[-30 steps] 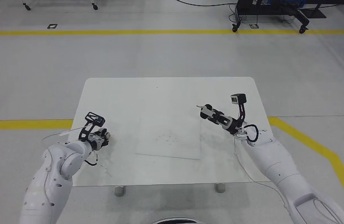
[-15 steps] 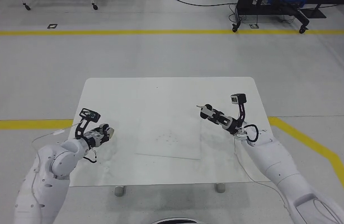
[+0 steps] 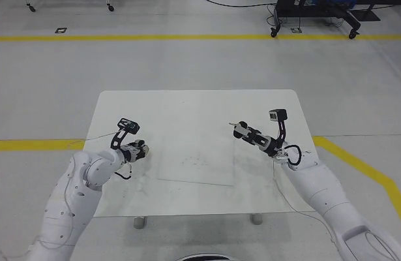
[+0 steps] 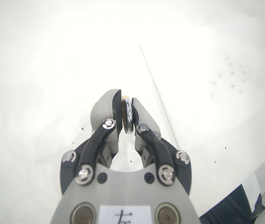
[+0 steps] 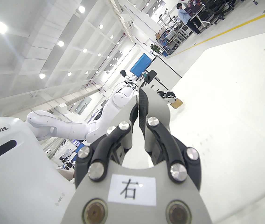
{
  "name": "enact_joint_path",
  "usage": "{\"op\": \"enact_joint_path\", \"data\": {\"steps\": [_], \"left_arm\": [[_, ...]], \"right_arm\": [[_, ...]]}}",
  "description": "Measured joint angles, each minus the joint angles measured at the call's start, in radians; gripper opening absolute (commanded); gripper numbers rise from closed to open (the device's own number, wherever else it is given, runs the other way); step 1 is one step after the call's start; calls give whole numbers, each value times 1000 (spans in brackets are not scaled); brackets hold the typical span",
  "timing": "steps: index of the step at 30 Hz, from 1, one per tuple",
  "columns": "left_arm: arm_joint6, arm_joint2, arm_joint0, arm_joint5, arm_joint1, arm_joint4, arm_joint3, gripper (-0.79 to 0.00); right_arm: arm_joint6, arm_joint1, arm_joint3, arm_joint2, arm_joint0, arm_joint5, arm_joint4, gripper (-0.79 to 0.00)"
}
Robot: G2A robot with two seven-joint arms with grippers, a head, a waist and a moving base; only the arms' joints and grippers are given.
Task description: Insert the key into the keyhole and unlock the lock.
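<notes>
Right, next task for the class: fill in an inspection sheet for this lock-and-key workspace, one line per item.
Surface: white table, faint dark specks near the middle, a thin seam line.
Job's things: brass lock held down at the table top; what looks like the key, a thin thing sticking out of the other gripper's tip.
Clutter: nothing seen.
Grippers: left gripper shut on the lock; right gripper shut, apparently on the key.
Cables: black cable looped at the right wrist.
Surroundings: grey floor with yellow lines; a black wheeled stand beyond the table.
</notes>
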Motion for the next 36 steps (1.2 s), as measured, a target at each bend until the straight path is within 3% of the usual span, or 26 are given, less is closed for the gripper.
{"op": "enact_joint_path", "data": {"steps": [6,8,12,16,20,24,31,34,36], "left_arm": [[4,2,2,-10,3,12,20,-499],[4,0,7,-9,4,22,17,-446],[10,-3,27,-3,8,49,-4,-413],[12,-31,56,-9,14,43,-40,-446],[10,-57,82,-19,20,36,-69,-579],[11,-67,96,-23,24,35,-82,-625],[26,-26,80,-6,19,77,-74,-659],[31,-9,70,4,17,88,-70,-785],[39,-3,65,7,16,86,-69,-785]], "right_arm": [[0,0,0,0,0,0,0,-785],[0,0,0,0,0,0,0,-785],[0,0,0,0,0,0,0,-785],[0,0,0,0,0,0,0,-785],[0,0,0,0,0,0,0,-785],[0,0,0,0,0,0,0,-785],[0,0,0,0,0,0,0,-785],[0,0,0,0,0,0,0,-785],[0,0,0,0,0,0,0,-785]]}}
